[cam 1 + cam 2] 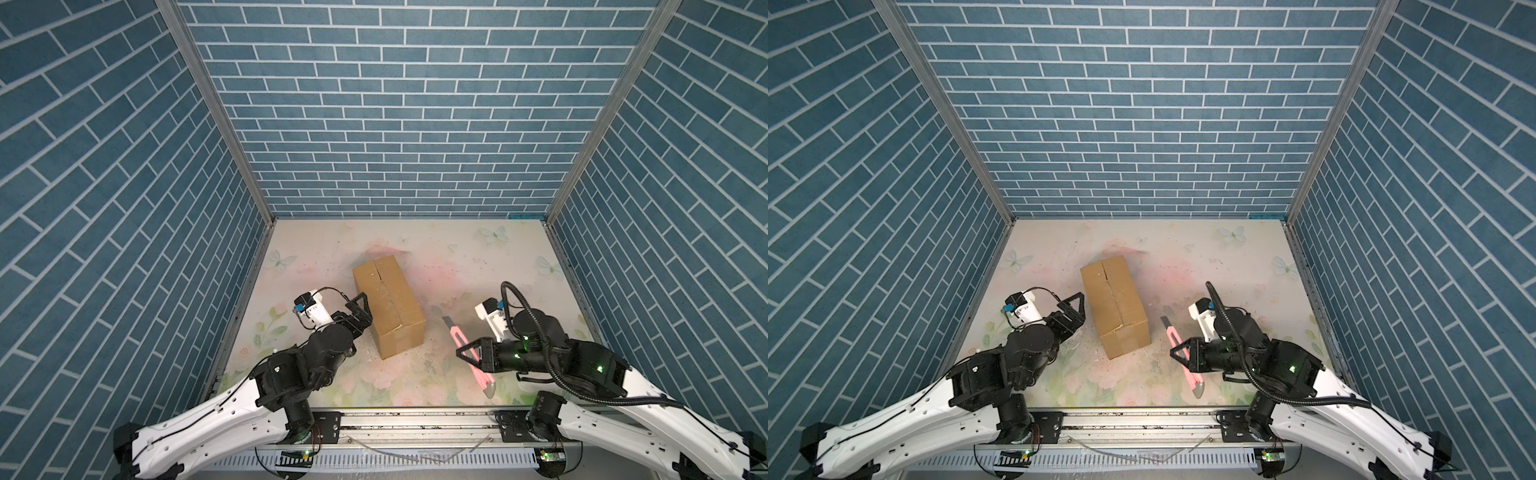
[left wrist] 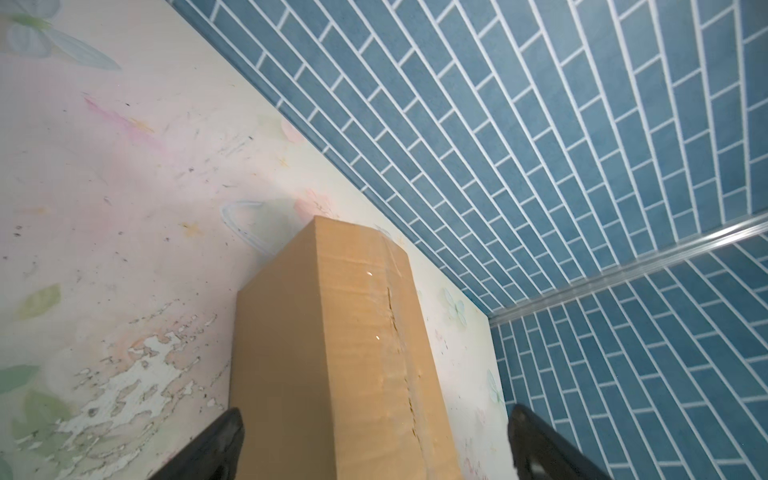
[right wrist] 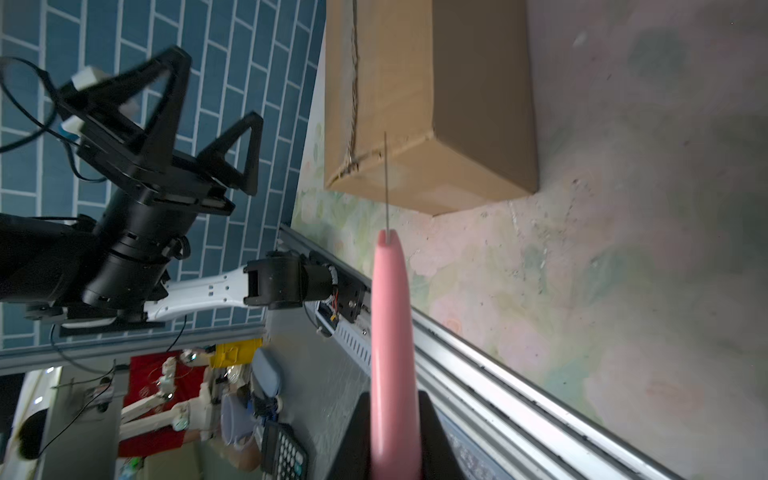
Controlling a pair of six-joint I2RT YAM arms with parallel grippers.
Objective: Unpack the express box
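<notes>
My express box (image 1: pixel 388 305), at the centre of both top views, is plain brown cardboard. Just right of it, the knife (image 1: pixel 458 335) is pink with a grey butt end. My left pincer (image 1: pixel 368 311) and right pincer (image 1: pixel 469 356) are black; my arms (image 1: pixel 199 432) are white with black joints. The tabletop (image 1: pixel 457 257) is pale cream, printed with faded pink flowers, green leaves and light blue butterflies. The walls (image 1: pixel 395 104) carry blue bricks with white joints.

You can read no text, label, brand or number in any view. The keys of the calculator (image 3: pixel 286 454), at the lower left of the right wrist view, are too small to make out.
</notes>
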